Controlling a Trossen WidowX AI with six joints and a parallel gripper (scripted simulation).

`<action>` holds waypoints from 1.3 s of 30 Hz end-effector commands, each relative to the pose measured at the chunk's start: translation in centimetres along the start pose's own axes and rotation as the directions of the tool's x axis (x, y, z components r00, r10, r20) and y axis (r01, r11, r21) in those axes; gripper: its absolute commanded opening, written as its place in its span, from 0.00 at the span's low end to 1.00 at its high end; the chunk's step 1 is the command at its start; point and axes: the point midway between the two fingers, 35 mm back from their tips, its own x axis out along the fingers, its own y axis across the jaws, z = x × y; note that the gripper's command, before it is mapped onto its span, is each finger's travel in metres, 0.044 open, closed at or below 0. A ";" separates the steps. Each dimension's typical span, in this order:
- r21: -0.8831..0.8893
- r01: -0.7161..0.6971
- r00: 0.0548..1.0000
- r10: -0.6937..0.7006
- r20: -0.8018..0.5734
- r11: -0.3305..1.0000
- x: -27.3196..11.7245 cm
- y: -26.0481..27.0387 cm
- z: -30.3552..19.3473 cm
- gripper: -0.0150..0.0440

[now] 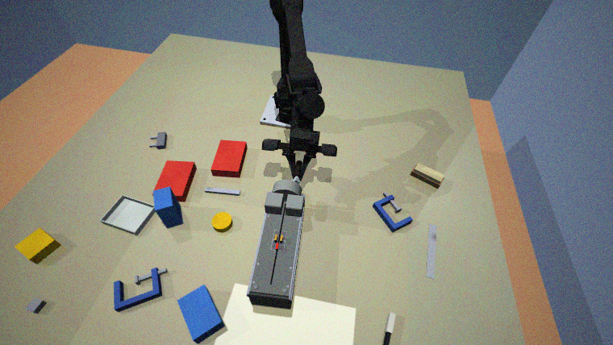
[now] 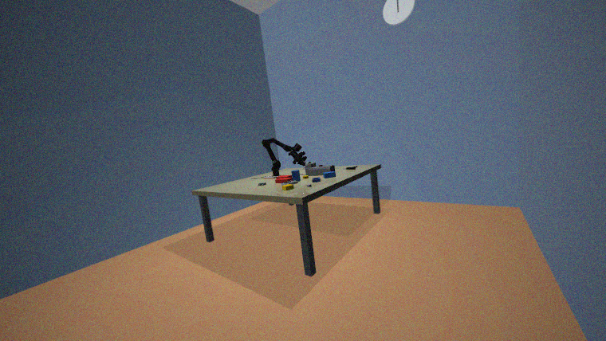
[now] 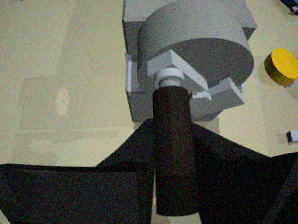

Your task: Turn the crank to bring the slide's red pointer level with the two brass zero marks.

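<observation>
The grey machine [image 1: 281, 257] [image 2: 318, 170] [image 3: 195, 55] lies lengthwise on the table, its round crank hub [image 1: 287, 186] facing the arm. The red pointer [image 1: 277, 246] sits in the dark slot, a little toward the machine's far end from the brass zero marks [image 1: 278, 239], not level with them. My gripper [image 1: 298, 174] [image 3: 164, 125] is shut on the dark crank handle [image 3: 172, 130], which stands between the fingers. The pale crank arm [image 3: 187, 75] joins the handle to the hub in the wrist view. The fingertips are partly hidden behind the handle.
A yellow disc [image 1: 221, 221] [image 3: 282, 66] and a grey bar [image 1: 223, 191] lie left of the machine. Two red blocks [image 1: 229, 157] [image 1: 176, 179] are also on the left. A blue clamp [image 1: 392, 214] lies to the right. A white sheet [image 1: 326, 321] is at the machine's far end.
</observation>
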 end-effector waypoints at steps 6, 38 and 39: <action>0.004 0.013 1.000 -0.013 0.014 1.000 -0.6 -1.0 0.5 0.25; 0.002 0.015 1.000 -0.015 0.014 1.000 -0.5 -3.0 0.5 0.25; 0.002 0.015 1.000 -0.015 0.014 1.000 -0.5 -3.0 0.4 0.25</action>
